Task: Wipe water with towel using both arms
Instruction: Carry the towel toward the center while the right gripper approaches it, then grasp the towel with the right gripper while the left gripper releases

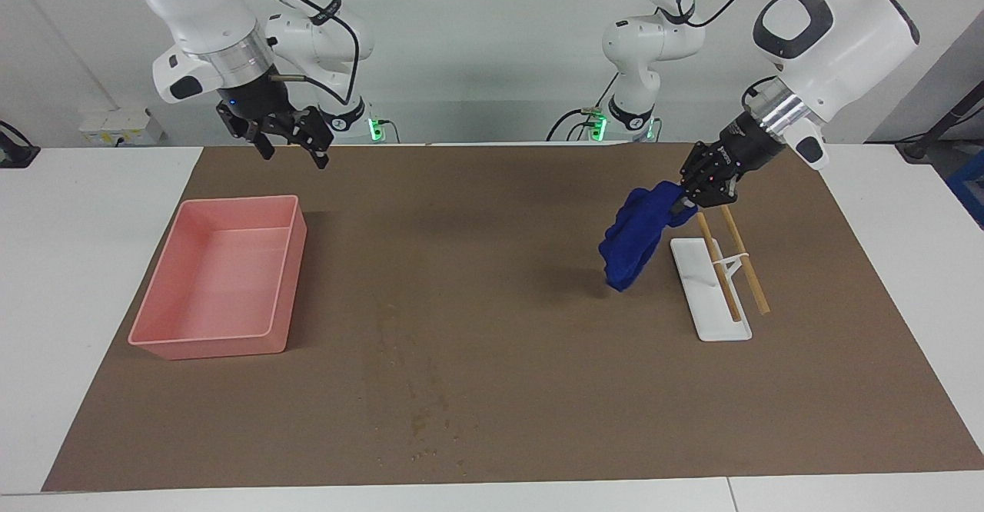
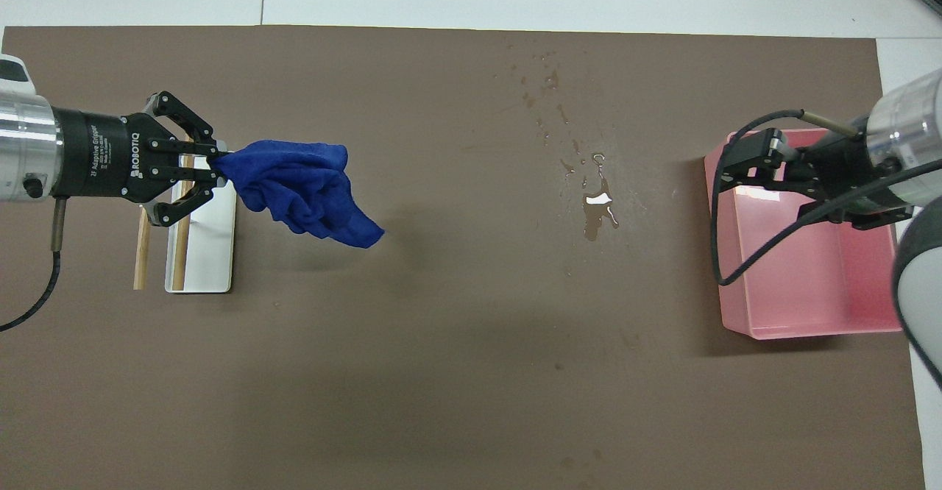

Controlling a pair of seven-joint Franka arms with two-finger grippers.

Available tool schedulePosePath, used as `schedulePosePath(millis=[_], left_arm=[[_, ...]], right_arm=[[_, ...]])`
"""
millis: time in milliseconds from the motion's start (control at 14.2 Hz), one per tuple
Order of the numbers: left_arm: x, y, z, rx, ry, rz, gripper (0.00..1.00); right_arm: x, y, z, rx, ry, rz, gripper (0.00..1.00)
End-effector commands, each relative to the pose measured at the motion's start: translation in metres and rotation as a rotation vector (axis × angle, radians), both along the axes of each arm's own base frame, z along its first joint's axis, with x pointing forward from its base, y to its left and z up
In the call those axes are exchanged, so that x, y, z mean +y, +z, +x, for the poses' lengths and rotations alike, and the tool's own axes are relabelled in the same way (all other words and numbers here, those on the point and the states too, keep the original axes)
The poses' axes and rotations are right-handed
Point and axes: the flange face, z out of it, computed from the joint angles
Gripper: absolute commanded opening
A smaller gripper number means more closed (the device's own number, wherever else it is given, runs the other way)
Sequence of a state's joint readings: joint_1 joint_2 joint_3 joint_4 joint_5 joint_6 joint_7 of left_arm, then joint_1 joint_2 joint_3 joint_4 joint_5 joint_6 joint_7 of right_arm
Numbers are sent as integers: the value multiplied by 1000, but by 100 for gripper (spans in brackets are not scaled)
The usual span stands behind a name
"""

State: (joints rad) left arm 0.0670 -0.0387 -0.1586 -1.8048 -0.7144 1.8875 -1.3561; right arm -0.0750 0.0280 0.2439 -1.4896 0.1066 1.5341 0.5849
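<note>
The blue towel (image 1: 634, 235) hangs rumpled from my left gripper (image 1: 680, 203), which is shut on its upper corner. It is held in the air over the brown mat, beside the white rack. In the overhead view the towel (image 2: 305, 192) trails from the left gripper (image 2: 219, 166) toward the mat's middle. The water (image 2: 581, 166) is a scatter of droplets with a small puddle, between the towel and the pink tray. It also shows as faint specks in the facing view (image 1: 430, 427). My right gripper (image 1: 296, 151) is open, empty and raised by the pink tray; it also shows in the overhead view (image 2: 725, 174).
A white rack (image 1: 711, 289) with two wooden sticks lies under the left gripper; it also shows in the overhead view (image 2: 206, 247). A pink tray (image 1: 207, 347) stands empty at the right arm's end, also in the overhead view (image 2: 802, 328). A brown mat (image 1: 500, 304) covers the table.
</note>
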Motion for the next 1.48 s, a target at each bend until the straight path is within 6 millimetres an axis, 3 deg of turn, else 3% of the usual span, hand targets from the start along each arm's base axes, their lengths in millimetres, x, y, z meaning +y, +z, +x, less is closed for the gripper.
schedulePosePath(millis=[0, 282, 352, 423, 493, 634, 916, 987, 1339, 1410], left_arm=[[-27, 18, -9, 39, 69, -108, 0], [-103, 21, -24, 5, 29, -141, 0], [-122, 20, -30, -17, 10, -139, 0], [-138, 21, -35, -47, -11, -136, 0], [-153, 22, -40, -81, -31, -135, 0], [-178, 24, -50, -154, -96, -130, 0], [-200, 33, -60, -288, -151, -125, 0], [-202, 34, -60, -301, -146, -128, 0], [-208, 36, -65, -342, -109, -133, 0], [-208, 37, -65, -342, -108, -134, 0]], right_arm=[[34, 4, 2, -7, -206, 115, 100], [114, -4, 13, 8, -529, 274, 99], [128, -1, 16, 19, -597, 329, 99], [134, -14, 25, 46, -655, 343, 99], [141, -14, 29, 45, -686, 363, 99], [174, -12, 25, 25, -711, 421, 99], [211, -38, 24, 78, -743, 412, 98], [222, -35, 20, 58, -733, 435, 98], [214, -49, 18, 106, -729, 371, 97], [214, -49, 19, 105, -729, 371, 75]])
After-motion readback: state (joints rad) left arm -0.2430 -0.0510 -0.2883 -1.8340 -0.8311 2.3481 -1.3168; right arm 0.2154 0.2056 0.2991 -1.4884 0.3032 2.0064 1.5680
